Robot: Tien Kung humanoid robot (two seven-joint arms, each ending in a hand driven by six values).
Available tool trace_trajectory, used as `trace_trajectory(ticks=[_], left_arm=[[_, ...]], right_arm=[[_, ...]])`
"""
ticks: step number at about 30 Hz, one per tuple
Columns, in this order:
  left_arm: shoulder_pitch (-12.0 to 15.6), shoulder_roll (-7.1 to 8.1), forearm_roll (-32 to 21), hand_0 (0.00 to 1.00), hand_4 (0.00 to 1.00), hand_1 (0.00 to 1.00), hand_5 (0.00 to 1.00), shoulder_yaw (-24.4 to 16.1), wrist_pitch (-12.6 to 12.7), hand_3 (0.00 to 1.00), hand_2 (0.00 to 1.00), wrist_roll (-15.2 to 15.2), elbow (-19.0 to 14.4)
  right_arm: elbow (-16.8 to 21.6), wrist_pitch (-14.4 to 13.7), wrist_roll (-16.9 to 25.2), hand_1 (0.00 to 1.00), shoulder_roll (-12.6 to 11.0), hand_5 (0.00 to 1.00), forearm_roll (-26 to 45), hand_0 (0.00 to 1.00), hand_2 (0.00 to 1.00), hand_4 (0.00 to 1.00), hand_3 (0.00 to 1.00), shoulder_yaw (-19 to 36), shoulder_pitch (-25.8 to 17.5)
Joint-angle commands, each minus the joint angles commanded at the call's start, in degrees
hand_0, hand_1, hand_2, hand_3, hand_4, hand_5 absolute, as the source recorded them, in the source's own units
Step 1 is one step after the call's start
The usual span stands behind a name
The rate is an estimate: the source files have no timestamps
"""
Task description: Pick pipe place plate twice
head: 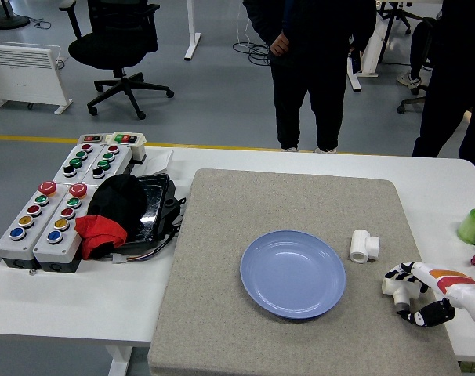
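A blue plate [292, 272] lies on the grey mat [222, 235], holding nothing. Just right of it stands a white pipe tee [364, 245], untouched. A second white pipe fitting [394, 287] sits further right and nearer the table's front edge. My right hand [410, 294] comes in from the lower right and has its white and black fingers curled around that second fitting, thumb below and fingers [397, 273] above. The fitting still rests on the mat. My left arm is out of view.
Four grey button boxes [45, 219] and a black tray with a black and red cloth [112, 211] stand at the left. A green tape roll [474, 225] is at the right edge. People stand beyond the far side, hands off the table.
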Motion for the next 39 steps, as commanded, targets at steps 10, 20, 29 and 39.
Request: trace_trajectory(ticks=[10, 20, 29, 39], left_arm=[[-0.1, 0.04, 0.0, 0.728, 0.41, 0.745, 0.998, 0.0, 0.0, 0.654, 0.704, 0.0, 0.0], [-0.4, 0.1, -0.2, 0.727, 0.41, 0.745, 0.998, 0.3, 0.0, 0.653, 0.704, 0.0, 0.0], [-0.3, 0.14, -0.3, 0.728, 0.41, 0.745, 0.998, 0.3, -0.3, 0.655, 0.703, 0.2, -0.1], [0.2, 0.11, -0.4, 0.731, 0.409, 0.745, 0.998, 0.4, -0.7, 0.654, 0.703, 0.4, -0.2]], right_arm=[[2.1, -1.0, 0.5, 0.484, 1.3, 0.215, 0.8, 0.434, 0.497, 0.693, 0.667, 1.5, 1.3], [4.3, -1.3, 0.6, 0.48, 5.5, 0.19, 2.7, 0.433, 0.495, 0.664, 0.664, -2.4, 8.5], [0.5, -1.6, 1.1, 0.483, 12.3, 0.182, 5.5, 0.442, 0.497, 0.655, 0.662, -11.3, 18.0], [-9.2, -4.1, 1.5, 0.55, 20.0, 0.185, 7.9, 0.53, 0.546, 0.648, 0.673, -22.2, 25.7]])
